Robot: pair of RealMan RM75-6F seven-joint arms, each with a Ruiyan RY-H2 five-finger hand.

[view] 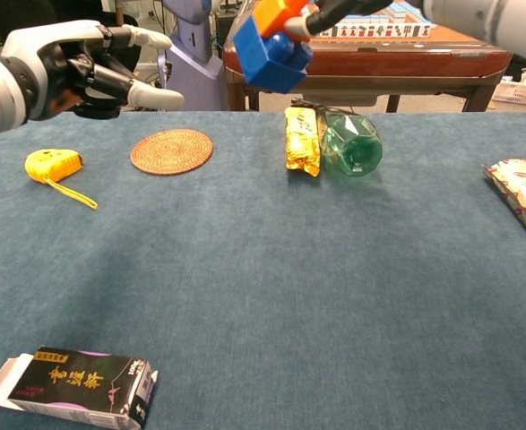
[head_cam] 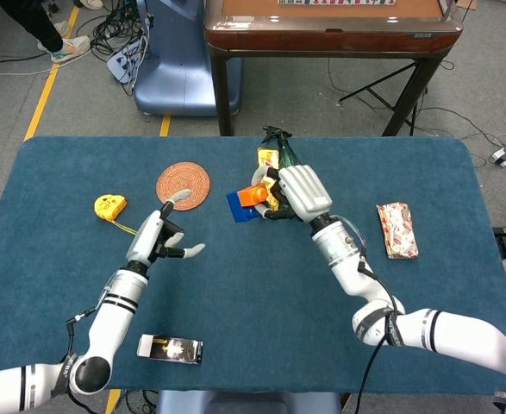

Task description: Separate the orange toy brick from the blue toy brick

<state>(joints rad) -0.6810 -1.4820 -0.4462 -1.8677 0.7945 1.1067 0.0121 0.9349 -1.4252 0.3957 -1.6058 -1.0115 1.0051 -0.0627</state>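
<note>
My right hand (head_cam: pixel 293 191) holds the joined bricks in the air above the middle of the table. The orange brick (head_cam: pixel 253 195) sits on top of the blue brick (head_cam: pixel 240 210); in the chest view the blue brick (view: pixel 267 55) hangs at the top of the frame with the orange brick (view: pixel 278 12) above it. My left hand (head_cam: pixel 159 239) is raised to their left, open, fingers spread and pointing toward the bricks, well short of them. In the chest view the left hand (view: pixel 74 67) shows at upper left.
A green plastic bottle (view: pixel 351 147) and a gold snack packet (view: pixel 301 140) lie at the back middle. A woven coaster (head_cam: pixel 183 184), a yellow tape measure (head_cam: pixel 109 205), a dark carton (head_cam: pixel 170 348) and a patterned packet (head_cam: pixel 396 229) also lie on the blue table (head_cam: pixel 261 302).
</note>
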